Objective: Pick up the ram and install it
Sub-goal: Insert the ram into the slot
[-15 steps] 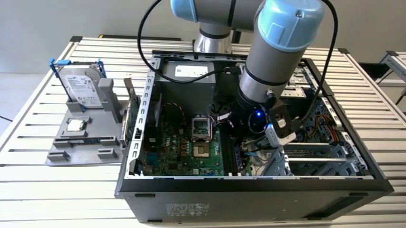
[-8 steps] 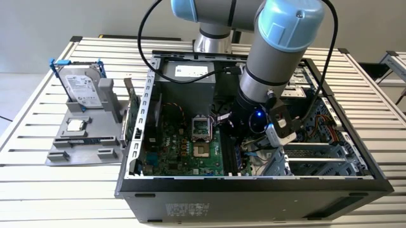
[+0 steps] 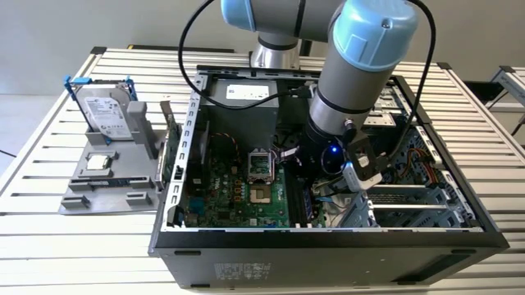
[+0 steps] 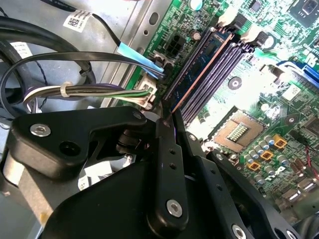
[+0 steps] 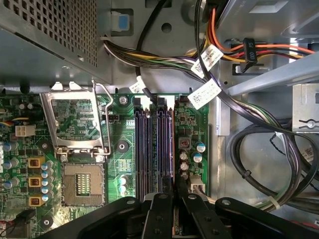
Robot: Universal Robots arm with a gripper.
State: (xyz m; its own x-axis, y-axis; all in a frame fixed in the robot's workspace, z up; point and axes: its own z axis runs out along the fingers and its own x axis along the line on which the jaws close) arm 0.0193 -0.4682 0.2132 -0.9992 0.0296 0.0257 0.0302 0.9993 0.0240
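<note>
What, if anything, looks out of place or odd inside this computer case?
The CPU socket sits empty, with its metal retention frame flipped open beside it in the first wrist view. Otherwise nothing looks spilled, damaged or askew.

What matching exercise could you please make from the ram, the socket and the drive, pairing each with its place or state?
1 ram
2 socket
3 drive

A upright in the grey holder, outside the case
B cover open, empty
C in the gripper, at the motherboard

Pairs: 1-C, 2-B, 3-A
</note>
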